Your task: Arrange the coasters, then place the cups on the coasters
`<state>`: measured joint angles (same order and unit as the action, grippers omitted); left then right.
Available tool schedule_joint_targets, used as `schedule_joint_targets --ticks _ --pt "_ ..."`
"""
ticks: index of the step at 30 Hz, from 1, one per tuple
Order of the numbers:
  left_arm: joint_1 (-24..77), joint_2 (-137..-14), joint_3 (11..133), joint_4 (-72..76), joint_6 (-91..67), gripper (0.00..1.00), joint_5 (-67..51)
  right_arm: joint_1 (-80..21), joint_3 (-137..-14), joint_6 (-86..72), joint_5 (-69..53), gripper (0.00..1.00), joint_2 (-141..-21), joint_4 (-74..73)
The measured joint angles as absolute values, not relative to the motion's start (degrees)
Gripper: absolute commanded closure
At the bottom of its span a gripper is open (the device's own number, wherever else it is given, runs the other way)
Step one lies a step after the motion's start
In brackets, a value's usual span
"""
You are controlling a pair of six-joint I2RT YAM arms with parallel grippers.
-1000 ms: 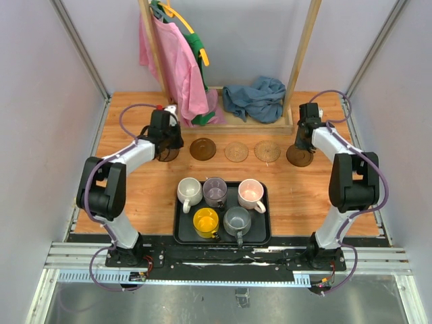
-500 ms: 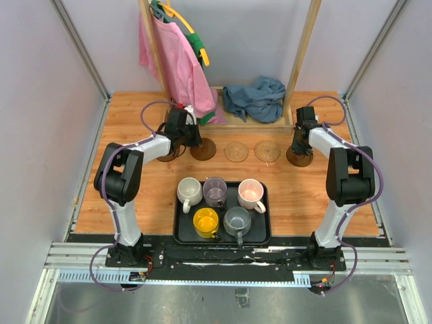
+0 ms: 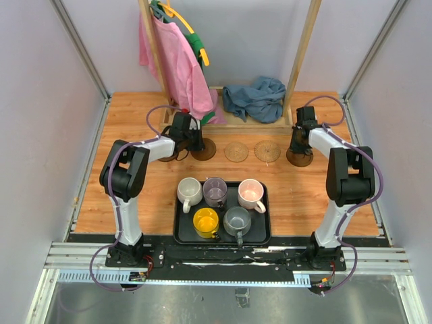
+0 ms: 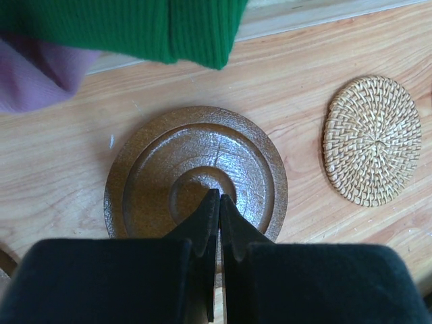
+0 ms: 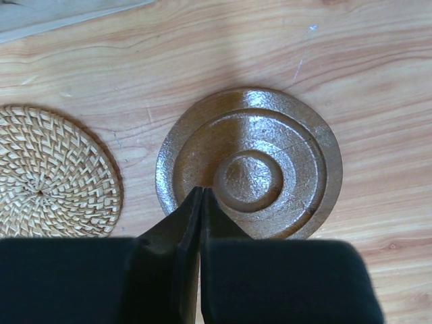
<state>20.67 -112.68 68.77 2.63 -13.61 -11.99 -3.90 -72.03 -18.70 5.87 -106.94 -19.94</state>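
Five coasters lie in a row behind the tray. My left gripper (image 3: 196, 143) (image 4: 219, 197) is shut, its tips over the middle of a dark brown coaster (image 3: 206, 151) (image 4: 155, 169). Another dark coaster (image 3: 167, 156) shows partly under the left arm. Two tan woven coasters (image 3: 236, 151) (image 3: 267, 151) sit in the middle. My right gripper (image 3: 297, 146) (image 5: 202, 191) is shut over the left part of the rightmost dark coaster (image 3: 301, 158) (image 5: 270, 155). Whether either gripper touches its coaster I cannot tell. The cream (image 3: 189, 190), purple (image 3: 214, 191), pink (image 3: 250, 194), yellow (image 3: 206, 221) and grey (image 3: 237, 220) cups stand in the tray.
The black tray (image 3: 181, 233) sits near the front edge between the arm bases. A wooden rack at the back holds pink (image 3: 177, 67) and green garments, which hang just above the left gripper. A blue cloth (image 3: 255, 98) lies on the rack's base.
My left gripper has swung right, from the leftmost dark coaster to the one beside it. The right gripper has shifted slightly left over its coaster.
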Motion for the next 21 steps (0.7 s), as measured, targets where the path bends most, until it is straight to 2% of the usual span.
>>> schedule_joint_targets --ticks 13,21 --pt "20.7 -112.6 67.4 1.7 -14.5 0.96 -9.8 -9.9 -72.3 -16.8 1.5 0.99 -106.9 -17.8" --pt "20.7 -112.1 66.8 1.7 -14.6 0.96 -8.6 -15.1 -77.5 -15.4 -3.2 0.98 -108.1 -16.9"
